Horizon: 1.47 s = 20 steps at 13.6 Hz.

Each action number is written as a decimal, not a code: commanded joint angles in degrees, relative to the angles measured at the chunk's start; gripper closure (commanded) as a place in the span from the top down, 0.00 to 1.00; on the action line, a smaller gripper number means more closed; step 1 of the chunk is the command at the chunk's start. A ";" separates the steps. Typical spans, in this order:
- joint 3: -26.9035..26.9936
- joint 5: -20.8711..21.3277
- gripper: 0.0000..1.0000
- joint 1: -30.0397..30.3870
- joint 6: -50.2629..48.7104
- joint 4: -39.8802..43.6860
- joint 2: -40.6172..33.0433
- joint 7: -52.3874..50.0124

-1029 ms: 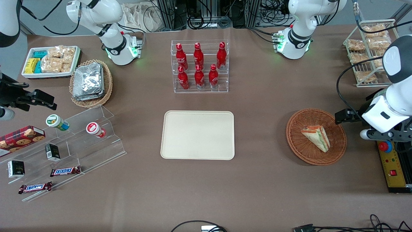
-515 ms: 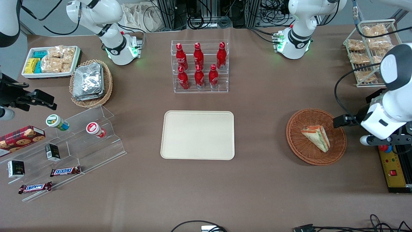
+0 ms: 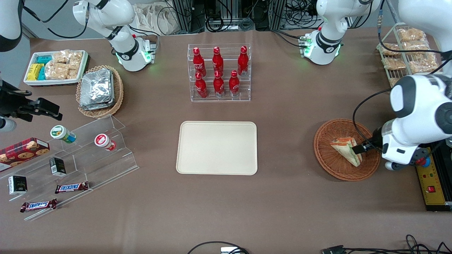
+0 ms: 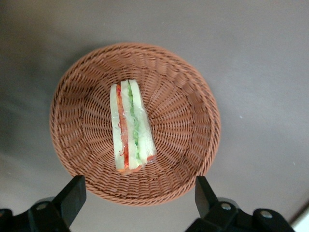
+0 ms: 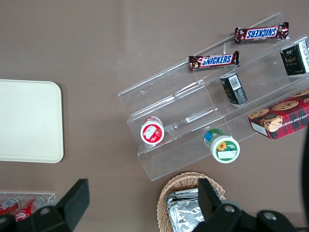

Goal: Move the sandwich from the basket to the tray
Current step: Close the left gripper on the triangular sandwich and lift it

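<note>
Front view: the sandwich (image 3: 346, 150) lies in the basket (image 3: 332, 165) near the working arm's end of the tabletop; the tray (image 3: 217, 148) sits mid-table, nearer the camera than the Coca-Cola bottles (image 3: 218, 72). The gripper (image 3: 363, 146) hangs over the basket.

Left wrist view: its fingers (image 4: 72, 195) are spread wide above the basket rim.

Right wrist view: Snickers bars (image 5: 214, 60) on a clear stand (image 5: 193, 116).

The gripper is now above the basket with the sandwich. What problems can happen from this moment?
1. The sandwich lies on its side in slippery clear wrap, so the open gripper above the basket might pinch only the wrap and let it slip.
2. The wicker rim rises around it; fingers descending off-centre could catch the rim and drag or tip the basket.
3. The tray lies toward the parked arm's end, so a weak grip may drop the sandwich on the way.
</note>
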 commanded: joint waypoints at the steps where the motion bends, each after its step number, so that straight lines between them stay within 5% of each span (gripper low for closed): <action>1: 0.35 0.58 1.00 0.18 7.98 -8.18 -1.66 -5.41; 5: 1.49 0.58 1.00 0.35 18.28 -16.90 -0.52 -7.71; 11: 2.64 0.58 1.00 0.18 21.46 -16.47 3.96 -10.78; 12: 2.64 0.50 0.75 0.09 21.46 -15.25 5.01 -12.61; 13: 2.64 0.67 0.21 -0.08 21.28 -14.19 5.81 -17.07; 14: 2.55 0.84 0.00 -0.17 21.19 -13.40 5.99 -19.99; 17: 2.11 1.11 0.00 -0.96 18.32 -10.07 5.82 -20.63; 20: 2.11 1.20 0.00 -4.39 0.77 0.20 5.81 -20.46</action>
